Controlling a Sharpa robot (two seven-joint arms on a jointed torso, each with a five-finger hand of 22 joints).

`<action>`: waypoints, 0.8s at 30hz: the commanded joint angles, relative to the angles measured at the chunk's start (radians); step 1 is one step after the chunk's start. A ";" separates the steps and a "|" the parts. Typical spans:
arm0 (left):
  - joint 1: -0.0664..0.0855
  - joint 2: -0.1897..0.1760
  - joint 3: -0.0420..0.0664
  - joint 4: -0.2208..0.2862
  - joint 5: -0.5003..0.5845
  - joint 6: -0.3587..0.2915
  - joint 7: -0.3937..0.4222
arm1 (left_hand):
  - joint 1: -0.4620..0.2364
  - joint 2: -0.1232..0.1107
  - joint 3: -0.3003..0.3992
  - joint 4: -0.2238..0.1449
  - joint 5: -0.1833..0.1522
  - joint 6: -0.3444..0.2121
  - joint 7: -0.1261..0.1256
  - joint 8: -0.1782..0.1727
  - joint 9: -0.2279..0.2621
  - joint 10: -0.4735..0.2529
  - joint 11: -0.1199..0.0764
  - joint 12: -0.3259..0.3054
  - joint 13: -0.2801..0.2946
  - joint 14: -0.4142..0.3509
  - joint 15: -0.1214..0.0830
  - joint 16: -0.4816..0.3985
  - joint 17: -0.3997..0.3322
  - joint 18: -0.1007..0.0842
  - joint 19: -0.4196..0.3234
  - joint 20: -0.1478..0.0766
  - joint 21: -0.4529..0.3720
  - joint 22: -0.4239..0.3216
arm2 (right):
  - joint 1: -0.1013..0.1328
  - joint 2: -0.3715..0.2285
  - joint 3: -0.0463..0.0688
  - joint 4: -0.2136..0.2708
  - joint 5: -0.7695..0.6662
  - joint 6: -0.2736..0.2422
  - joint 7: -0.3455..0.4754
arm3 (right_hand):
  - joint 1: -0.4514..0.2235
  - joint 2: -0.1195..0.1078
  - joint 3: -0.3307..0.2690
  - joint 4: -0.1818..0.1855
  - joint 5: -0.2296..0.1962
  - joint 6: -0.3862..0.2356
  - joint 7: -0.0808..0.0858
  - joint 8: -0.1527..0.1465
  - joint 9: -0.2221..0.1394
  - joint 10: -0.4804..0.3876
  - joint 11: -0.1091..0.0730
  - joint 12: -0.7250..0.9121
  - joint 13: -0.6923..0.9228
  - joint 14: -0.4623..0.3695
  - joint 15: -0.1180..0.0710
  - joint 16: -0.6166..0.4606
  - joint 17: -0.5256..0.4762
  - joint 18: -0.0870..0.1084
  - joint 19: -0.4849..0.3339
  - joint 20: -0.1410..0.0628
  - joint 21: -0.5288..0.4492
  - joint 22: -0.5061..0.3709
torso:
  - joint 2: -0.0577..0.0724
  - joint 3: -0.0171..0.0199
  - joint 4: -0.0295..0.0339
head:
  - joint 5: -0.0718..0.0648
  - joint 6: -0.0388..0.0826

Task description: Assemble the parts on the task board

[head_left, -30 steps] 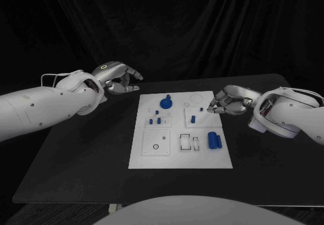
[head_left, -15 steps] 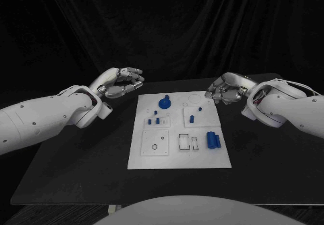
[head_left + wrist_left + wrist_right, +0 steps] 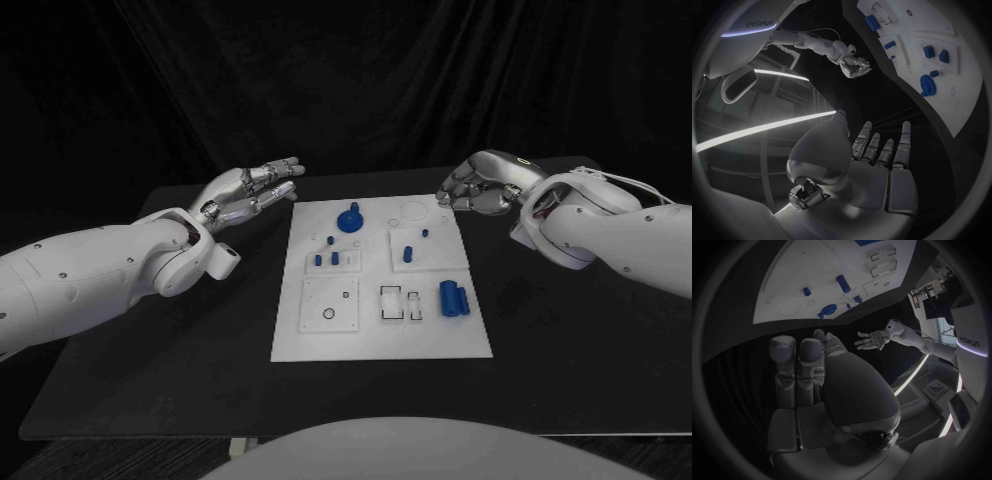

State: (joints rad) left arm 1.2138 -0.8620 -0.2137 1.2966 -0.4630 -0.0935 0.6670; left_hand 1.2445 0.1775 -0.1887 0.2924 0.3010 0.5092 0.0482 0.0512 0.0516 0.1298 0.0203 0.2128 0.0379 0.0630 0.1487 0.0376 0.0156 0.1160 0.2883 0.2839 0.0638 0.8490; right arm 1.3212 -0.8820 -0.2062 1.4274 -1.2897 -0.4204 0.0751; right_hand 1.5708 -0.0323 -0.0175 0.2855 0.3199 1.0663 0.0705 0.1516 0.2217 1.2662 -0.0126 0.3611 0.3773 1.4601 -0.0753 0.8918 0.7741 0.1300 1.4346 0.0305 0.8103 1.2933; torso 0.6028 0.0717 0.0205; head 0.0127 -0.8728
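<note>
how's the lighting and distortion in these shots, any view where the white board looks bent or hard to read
Head view: the white task board lies evenly lit and straight-edged against the black table and dark backdrop. Left wrist view: fisheye curves the board's edge, and bright light strips streak behind the silver left hand. Right wrist view: the board bows as well; the silver right hand sits dim in the foreground.

A black table [image 3: 173,340] spans the lower half of the head view, its far edge running across the frame's middle. Directly on it lies the white task board [image 3: 378,340], a rectangular plate at the centre of the frame, long side running away from the camera, flat on the tabletop.
</note>
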 commanded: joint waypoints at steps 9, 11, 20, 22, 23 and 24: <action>-0.008 -0.008 0.001 0.021 0.079 0.084 0.136 | 0.016 0.022 -0.019 0.000 0.008 -0.025 0.003 -0.006 -0.003 -0.006 0.010 0.014 0.000 0.026 0.011 0.004 0.005 0.024 0.006 0.007 0.004 -0.020 | -0.010 0.017 0.001 -0.017 -0.285 -0.064 -0.052 | -0.032 -0.043 0.019 -0.002 -0.045 -0.011 -0.016 -0.046 -0.033 -0.145 0.050 -0.079 -0.056 0.058 0.033 0.349 0.336 -0.069 0.070 0.022 0.406 0.187 | 0.000 0.0006 0.0002 | -0.011 0.000; -0.009 -0.009 0.001 0.025 0.079 0.085 0.139 | 0.018 0.026 -0.021 0.000 0.009 -0.028 0.003 -0.006 -0.003 -0.007 0.010 0.018 0.000 0.035 0.012 0.008 0.006 0.024 0.008 0.007 0.004 -0.023 | -0.015 0.024 0.001 -0.023 -0.332 -0.056 -0.058 | -0.040 -0.046 0.017 0.000 -0.054 -0.018 -0.013 -0.052 -0.037 -0.143 0.049 -0.076 -0.059 0.056 0.034 0.365 0.351 -0.070 0.068 0.025 0.415 0.194 | 0.000 0.0007 -0.0004 | -0.013 0.000; -0.010 -0.023 0.001 0.056 0.080 0.067 0.158 | 0.012 0.030 -0.042 0.001 -0.002 -0.032 0.006 -0.006 -0.003 -0.004 0.009 0.033 0.001 0.022 0.006 -0.001 0.004 0.022 -0.009 0.002 -0.002 -0.046 | -0.037 0.062 0.001 -0.056 -0.470 -0.004 -0.069 | -0.034 -0.064 0.017 -0.008 -0.094 -0.023 -0.003 -0.063 -0.047 -0.251 0.070 -0.095 -0.075 0.029 0.029 0.393 0.369 -0.056 0.036 0.031 0.360 0.182 | 0.001 0.0006 0.0011 | -0.018 0.000; -0.011 -0.028 0.001 0.063 0.080 0.066 0.161 | -0.016 0.031 -0.068 -0.002 -0.032 -0.057 0.003 -0.008 -0.005 -0.011 0.005 0.033 0.001 0.002 -0.009 -0.012 0.000 0.026 -0.086 -0.015 -0.010 -0.158 | -0.040 0.071 0.001 -0.065 -0.482 0.005 -0.070 | -0.034 -0.062 0.018 -0.008 -0.093 -0.017 0.001 -0.061 -0.046 -0.251 0.072 -0.088 -0.072 0.032 0.029 0.410 0.390 -0.058 0.038 0.030 0.370 0.185 | 0.001 0.0006 0.0008 | -0.016 0.000; -0.011 -0.030 0.001 0.067 0.081 0.065 0.163 | -0.033 0.036 -0.081 -0.001 -0.057 -0.069 0.002 -0.009 -0.006 -0.017 0.003 0.029 0.000 -0.013 -0.017 -0.019 -0.003 0.024 -0.142 -0.017 -0.017 -0.263 | -0.042 0.076 0.001 -0.070 -0.488 0.011 -0.071 | -0.033 -0.063 0.018 -0.007 -0.092 -0.021 0.000 -0.063 -0.047 -0.254 0.072 -0.086 -0.072 0.032 0.030 0.411 0.391 -0.058 0.038 0.030 0.370 0.184 | 0.001 0.0004 0.0007 | -0.013 0.000; -0.011 -0.033 0.001 0.071 0.088 0.064 0.165 | -0.040 0.037 -0.087 0.000 -0.067 -0.082 0.000 -0.010 -0.008 -0.023 0.001 0.025 -0.001 -0.022 -0.019 -0.023 -0.005 0.025 -0.158 -0.017 -0.018 -0.288 | -0.043 0.081 0.001 -0.076 -0.492 0.016 -0.071 | -0.034 -0.063 0.019 -0.007 -0.090 -0.026 0.000 -0.066 -0.049 -0.258 0.073 -0.082 -0.071 0.033 0.030 0.417 0.397 -0.059 0.038 0.029 0.374 0.185 | 0.001 0.0002 0.0013 | -0.013 0.000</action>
State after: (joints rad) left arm 1.2041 -0.8936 -0.2133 1.3616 -0.3982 -0.0308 0.6749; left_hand 1.2124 0.2149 -0.2711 0.2914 0.2402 0.4305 0.0488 0.0463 0.0447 0.1127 0.0205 0.2413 0.0379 0.0471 0.1306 0.0170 0.0120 0.1318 0.1461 0.2680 0.0485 0.5877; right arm 1.2808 -0.8028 -0.2064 1.3569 -1.7058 -0.4345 0.0314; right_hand 1.5343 -0.0925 -0.0009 0.2828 0.2306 1.0454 0.0698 0.0878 0.1740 1.0138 0.0602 0.2757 0.3049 1.4655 -0.0414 1.3059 1.1673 0.0695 1.4664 0.0644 1.1811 1.3079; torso 0.6036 0.0723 0.0208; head -0.0029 -0.8728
